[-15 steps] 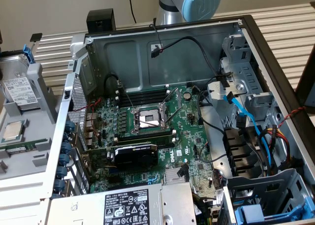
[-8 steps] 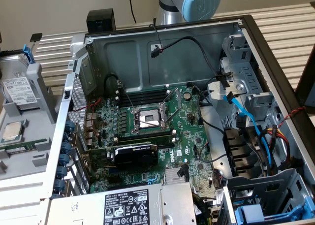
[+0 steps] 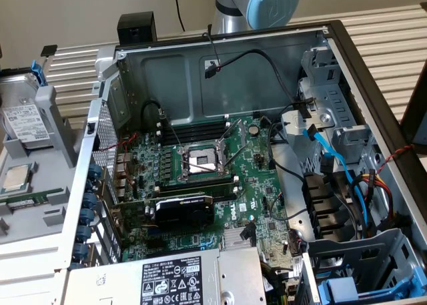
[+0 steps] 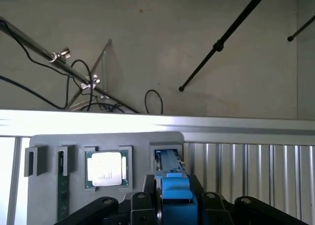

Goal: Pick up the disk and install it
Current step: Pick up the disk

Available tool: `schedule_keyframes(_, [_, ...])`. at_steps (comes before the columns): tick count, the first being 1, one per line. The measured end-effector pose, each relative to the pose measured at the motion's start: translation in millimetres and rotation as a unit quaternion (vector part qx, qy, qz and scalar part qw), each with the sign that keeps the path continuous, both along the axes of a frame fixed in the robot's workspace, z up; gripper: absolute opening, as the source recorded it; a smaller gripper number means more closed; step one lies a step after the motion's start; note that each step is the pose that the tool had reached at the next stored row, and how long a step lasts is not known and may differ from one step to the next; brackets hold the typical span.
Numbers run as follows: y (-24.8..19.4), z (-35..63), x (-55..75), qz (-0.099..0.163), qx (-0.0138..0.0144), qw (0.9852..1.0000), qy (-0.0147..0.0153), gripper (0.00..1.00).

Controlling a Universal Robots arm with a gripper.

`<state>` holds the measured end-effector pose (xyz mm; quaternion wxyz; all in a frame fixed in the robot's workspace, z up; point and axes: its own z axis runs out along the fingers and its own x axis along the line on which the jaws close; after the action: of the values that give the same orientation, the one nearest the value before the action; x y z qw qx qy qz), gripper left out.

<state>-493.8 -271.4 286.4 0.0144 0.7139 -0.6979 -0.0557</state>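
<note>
- Two fingers (image 4: pixel 149 195) of the gripper (image 4: pixel 175 203) are pressing on either flank of the disk (image 4: pixel 174 185). Its bright blue carrier is filling the whole gap between them, so I am reading this as a clamp on the carrier.
- The disk is pointing straight away from the fingertips, its long axis running from the gap toward the disk slot (image 4: pixel 153 153) of the grey parts tray (image 4: pixel 44 141). I cannot tell whether its far end is sitting in that slot or hanging just clear of it.
- The slot's grey walls are hugging that far end on both sides. Sideways room is looking scant, and the free way is lying back along the fingers' own line.
- On one flank of the fingers a CPU chip (image 4: pixel 107 168) is lying in its pocket just beside the slot, with a RAM stick (image 4: pixel 62 180) beyond it. On the other flank bare slatted tabletop (image 4: pixel 246 176) is stretching away.
- Past the fingertips the table's bright metal edge (image 4: pixel 221 122) is crossing, with floor beyond it.
- In the exterior view the open computer case (image 3: pixel 333 35) is lying with the robot arm (image 3: pixel 257 5) rising behind it. At that view's right, blue data cables (image 3: pixel 327 151) are draping beside the grey drive cage (image 3: pixel 373 251) — a crowded corner.
</note>
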Motion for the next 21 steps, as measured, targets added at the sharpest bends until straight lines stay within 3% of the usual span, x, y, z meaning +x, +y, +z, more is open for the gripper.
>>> schedule_keyframes(8, [1.0, 1.3, -0.1, 0.0, -0.0041, 1.0, 0.0002, 0.38])
schedule_keyframes(15, [1.1, 1.4, 0.6, 0.0, -0.0044, 1.0, 0.0058, 0.38])
schedule_keyframes(21, [1.0, 1.1, 0.7, 0.0, -0.0044, 1.0, 0.0076, 0.38])
